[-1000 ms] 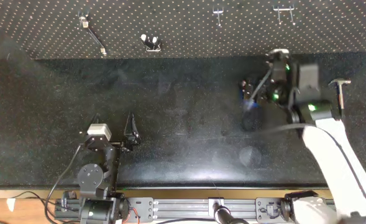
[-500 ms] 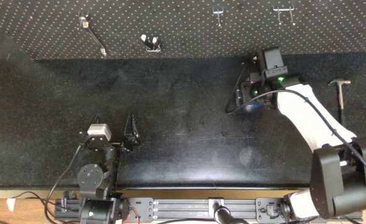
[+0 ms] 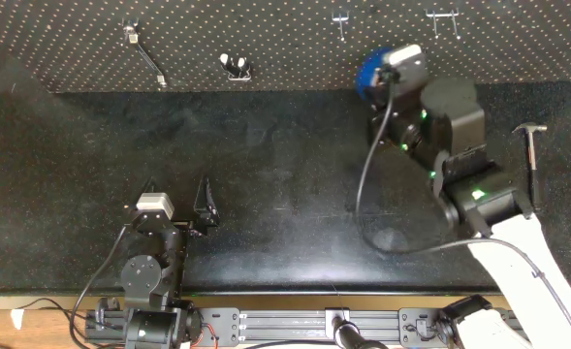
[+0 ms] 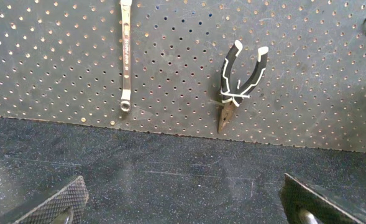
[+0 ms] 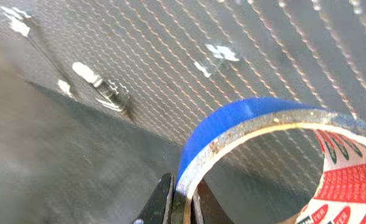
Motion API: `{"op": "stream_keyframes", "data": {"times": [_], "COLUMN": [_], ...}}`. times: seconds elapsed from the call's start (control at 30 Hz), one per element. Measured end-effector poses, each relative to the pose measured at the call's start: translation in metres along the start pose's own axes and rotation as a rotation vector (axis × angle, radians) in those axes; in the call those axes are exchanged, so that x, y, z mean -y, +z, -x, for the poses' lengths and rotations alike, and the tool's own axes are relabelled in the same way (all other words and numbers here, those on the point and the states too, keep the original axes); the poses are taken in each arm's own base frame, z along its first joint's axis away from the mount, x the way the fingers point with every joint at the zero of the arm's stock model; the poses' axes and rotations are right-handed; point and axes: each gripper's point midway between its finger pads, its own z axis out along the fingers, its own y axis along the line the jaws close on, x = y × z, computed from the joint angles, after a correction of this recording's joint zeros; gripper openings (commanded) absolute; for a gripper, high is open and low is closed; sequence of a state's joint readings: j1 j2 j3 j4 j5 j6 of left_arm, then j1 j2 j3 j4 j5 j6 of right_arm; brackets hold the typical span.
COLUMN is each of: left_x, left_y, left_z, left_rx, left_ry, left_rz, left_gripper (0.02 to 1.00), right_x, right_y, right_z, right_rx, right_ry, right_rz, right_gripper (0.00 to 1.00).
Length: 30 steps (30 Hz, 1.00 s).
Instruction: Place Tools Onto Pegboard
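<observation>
Up by the pegboard (image 3: 266,39), right jaws pinch the blue tape roll (image 5: 232,121) by its rim; left jaws spread wide.

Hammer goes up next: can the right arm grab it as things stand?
Probably not yet. The right pincer is shut on the blue tape roll up by the pegboard. The hammer lies alone on the mat beside that arm, so its path looks free once the tape is hung.
</observation>
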<state>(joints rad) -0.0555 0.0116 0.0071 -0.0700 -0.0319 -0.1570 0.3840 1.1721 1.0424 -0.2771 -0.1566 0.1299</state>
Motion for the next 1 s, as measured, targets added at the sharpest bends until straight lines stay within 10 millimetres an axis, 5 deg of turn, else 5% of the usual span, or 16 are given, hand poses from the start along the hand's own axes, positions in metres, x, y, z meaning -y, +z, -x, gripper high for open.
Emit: {"op": "stream_keyframes", "data": {"times": [0.03, 0.2, 0.47, 0.6, 1.0], "left_x": [0.000, 0.000, 0.000, 0.000, 0.000], "left_y": [0.000, 0.000, 0.000, 0.000, 0.000], "left_z": [0.000, 0.000, 0.000, 0.000, 0.000], "left_rx": [0.000, 0.000, 0.000, 0.000, 0.000], "left_ry": [0.000, 0.000, 0.000, 0.000, 0.000], "left_rz": [0.000, 0.000, 0.000, 0.000, 0.000], "left_gripper": [0.996, 0.996, 0.996, 0.996, 0.996], "right_x": [-0.018, -0.034, -0.012, -0.008, -0.006], "right_y": [0.004, 0.030, 0.073, 0.094, 0.120], "right_z": [0.008, 0.018, 0.025, 0.012, 0.012], "right_rx": [0.034, 0.100, 0.181, 0.163, 0.218], "right_ry": [-0.026, -0.097, -0.121, -0.122, -0.138], "right_rz": [0.026, -0.001, -0.122, -0.131, -0.141], "right_gripper": [0.073, 0.073, 0.073, 0.073, 0.073]}}
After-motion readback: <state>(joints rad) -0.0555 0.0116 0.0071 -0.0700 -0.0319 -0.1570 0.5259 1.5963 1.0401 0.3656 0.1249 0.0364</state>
